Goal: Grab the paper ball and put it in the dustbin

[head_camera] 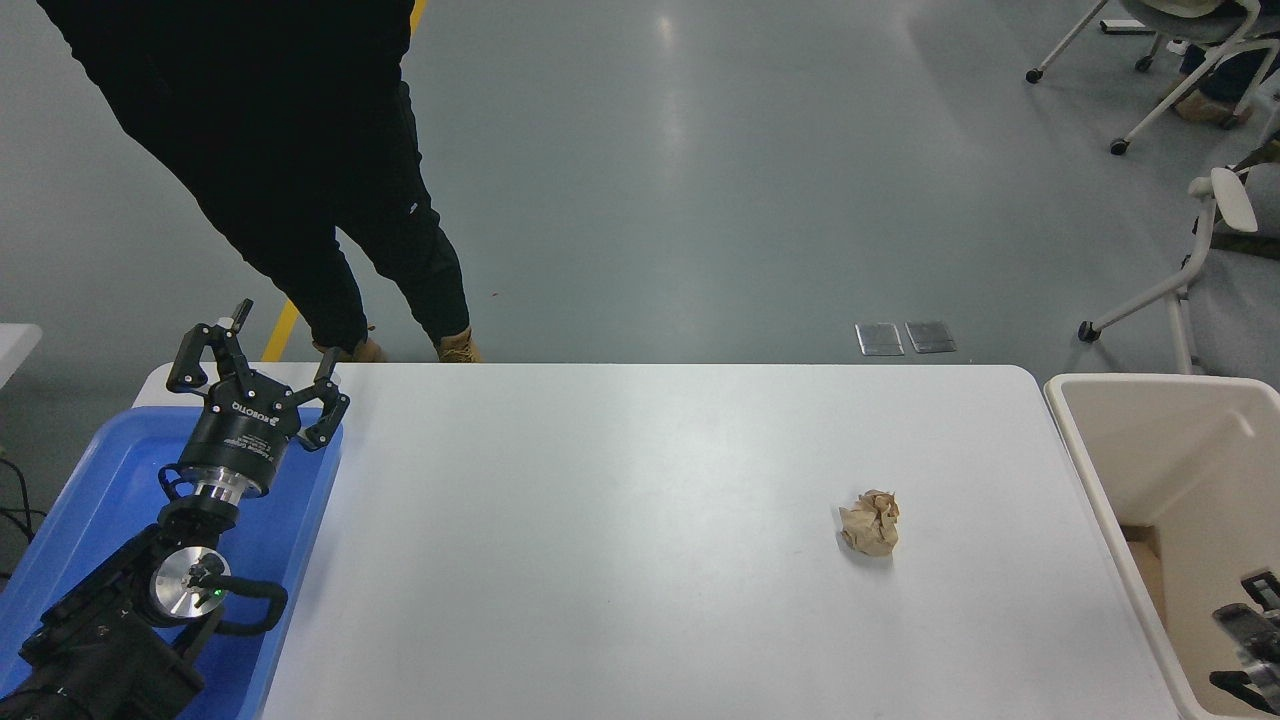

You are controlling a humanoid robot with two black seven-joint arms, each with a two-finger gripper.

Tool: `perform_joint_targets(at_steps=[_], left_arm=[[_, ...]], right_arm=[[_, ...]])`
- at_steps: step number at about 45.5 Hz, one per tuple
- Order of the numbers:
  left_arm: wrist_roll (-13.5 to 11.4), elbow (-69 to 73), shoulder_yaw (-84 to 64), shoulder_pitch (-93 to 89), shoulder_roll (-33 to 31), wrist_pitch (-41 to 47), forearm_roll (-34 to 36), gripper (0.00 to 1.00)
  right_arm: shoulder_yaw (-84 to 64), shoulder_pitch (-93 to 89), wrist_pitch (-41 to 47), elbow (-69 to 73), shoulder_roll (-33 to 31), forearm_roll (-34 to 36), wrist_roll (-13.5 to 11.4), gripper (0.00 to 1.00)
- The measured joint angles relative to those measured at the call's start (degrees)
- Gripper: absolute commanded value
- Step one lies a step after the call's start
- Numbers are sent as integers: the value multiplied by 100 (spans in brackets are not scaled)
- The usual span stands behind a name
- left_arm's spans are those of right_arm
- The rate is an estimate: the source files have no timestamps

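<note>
From the head view, the ball (870, 522) lies on my surface (620, 540) toward its right edge, untouched. The bin (1100, 470) stands just beside that edge. My left pincer (258, 375) hangs over the tray (90, 500), fingers apart. My right pincer (1250, 640) shows inside the bin; I cannot tell its state.

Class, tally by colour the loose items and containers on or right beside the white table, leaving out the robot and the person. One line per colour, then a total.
Tan-brown: 1, the crumpled kraft paper ball on the table
Blue: 1, the shallow blue plastic tray at the left edge, under the left gripper
Cream-beige: 1, the large rectangular plastic dustbin at the right edge
Total: 3
</note>
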Motion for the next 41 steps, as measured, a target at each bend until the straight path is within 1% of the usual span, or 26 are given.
perform_joint_targets(at_steps=[41], left_arm=[[0, 0, 0, 0, -1, 0, -1, 98]], right_arm=[[43, 107, 0, 4, 167, 0, -2, 100]])
